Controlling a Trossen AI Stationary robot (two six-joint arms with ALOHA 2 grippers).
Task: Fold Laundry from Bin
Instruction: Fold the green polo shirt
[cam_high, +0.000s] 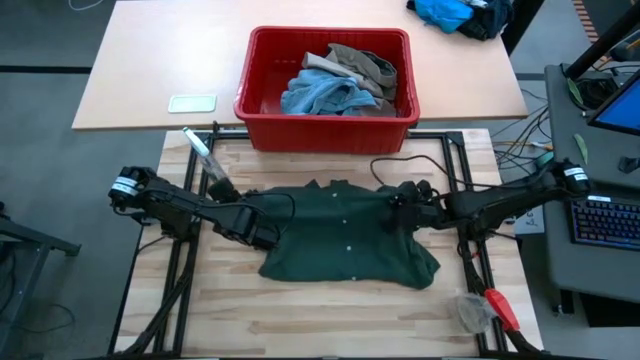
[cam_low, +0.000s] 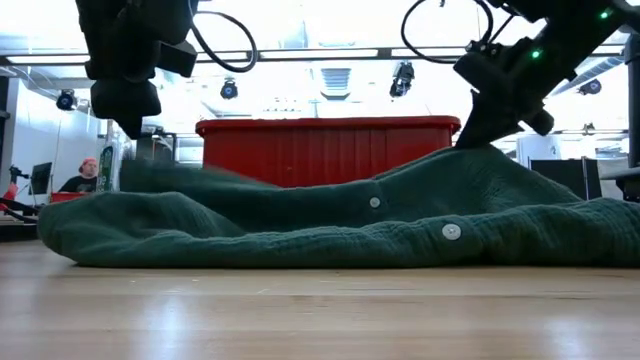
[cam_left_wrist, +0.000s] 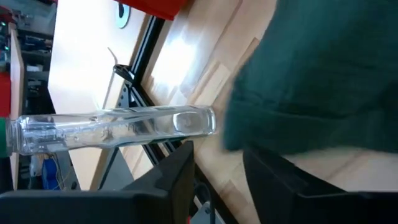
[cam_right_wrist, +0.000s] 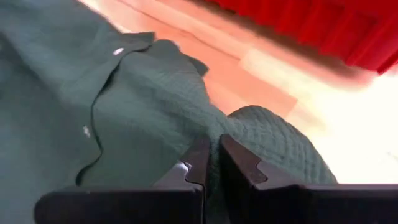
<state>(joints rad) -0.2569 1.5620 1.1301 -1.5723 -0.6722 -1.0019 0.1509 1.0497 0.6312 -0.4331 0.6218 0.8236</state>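
Pinching dark green garment (cam_high: 345, 235): right gripper (cam_right_wrist: 210, 163) | left gripper (cam_left_wrist: 217, 177) hovering part-open beside its edge | bin (cam_high: 325, 125) behind.

Work surface: pale wooden table (cam_high: 330, 310) on black frame.
On it: dark green buttoned garment (cam_high: 345, 235) spread at centre; red bin (cam_high: 328, 92) behind, holding clothes.

The bin (cam_low: 325, 150) is in full view behind the green garment (cam_low: 400, 225) mid-frame; the blue heap (cam_high: 462, 14) is cut off at top.
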